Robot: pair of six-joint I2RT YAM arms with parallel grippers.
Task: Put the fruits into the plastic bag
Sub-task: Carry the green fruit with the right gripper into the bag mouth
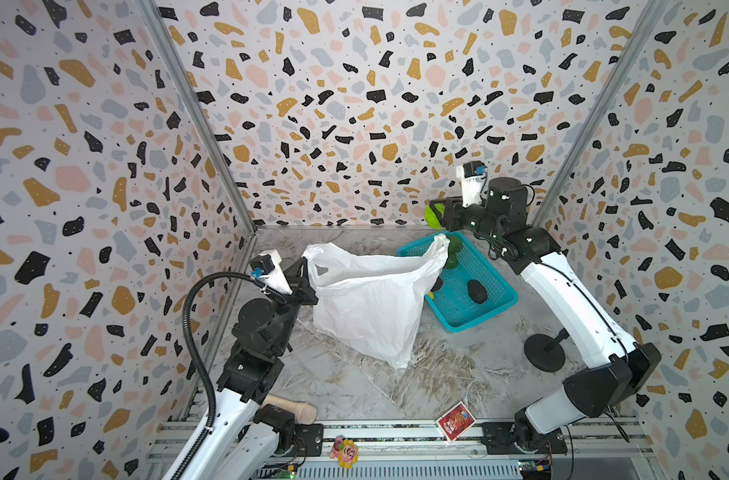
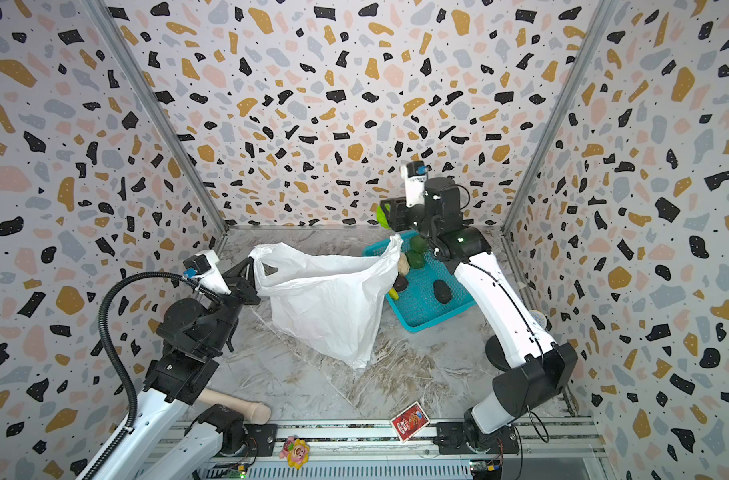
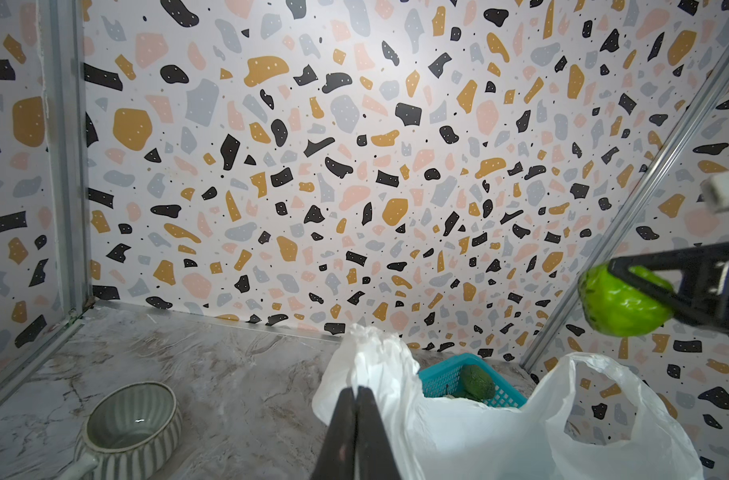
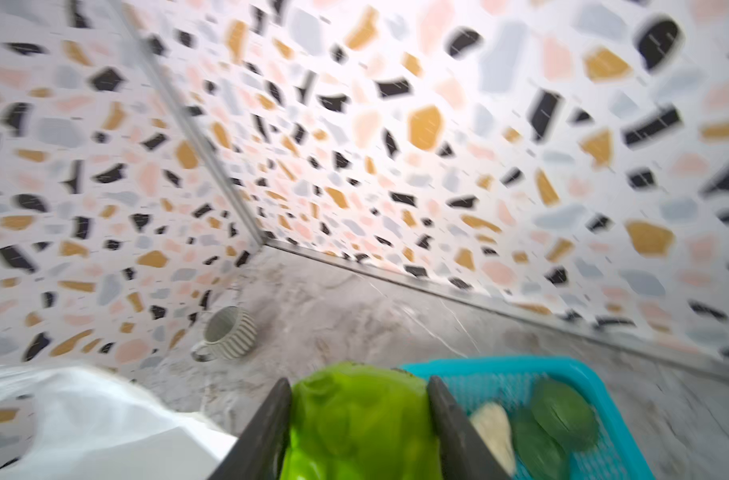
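Note:
The white plastic bag stands open mid-table. My left gripper is shut on the handle at its left, holding it up. My right gripper hangs above the far end of the teal basket, shut on a bright green fruit, just right of the bag's other handle. In the basket lie dark green fruits, a cream piece, a brown oval, a banana tip and a black oval.
A striped mug sits near the back left corner. At the front lie a wooden handle, a red card pack and a flower toy. A black round stand is under the right arm.

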